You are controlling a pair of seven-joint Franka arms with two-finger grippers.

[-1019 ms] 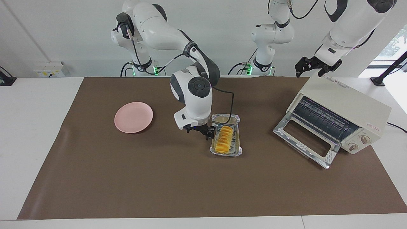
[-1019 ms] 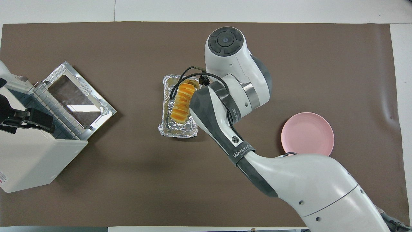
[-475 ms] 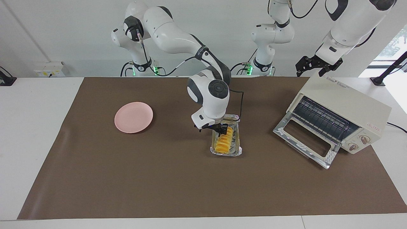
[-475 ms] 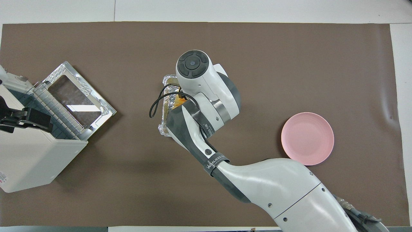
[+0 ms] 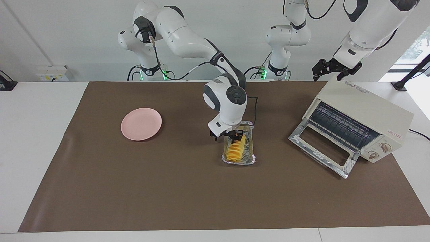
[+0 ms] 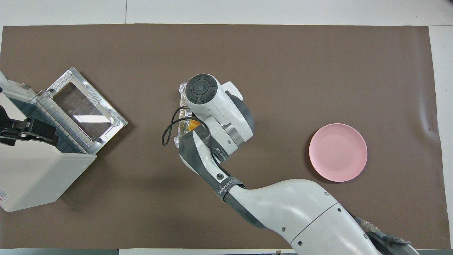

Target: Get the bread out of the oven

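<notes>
Bread's former place, the toaster oven [image 5: 361, 129], stands door-down at the left arm's end of the bench, left end effector [image 5: 335, 69] spread above it. I have the right end effector [image 5: 234, 135] astride the plate-side rim of the bread's foil tray, grip unclear; next, squeeze and lift.

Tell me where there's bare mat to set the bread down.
Bare mat lies between the pink plate and the foil tray, and along the edge farthest from the robots. It is also bare between tray and open oven door.
</notes>
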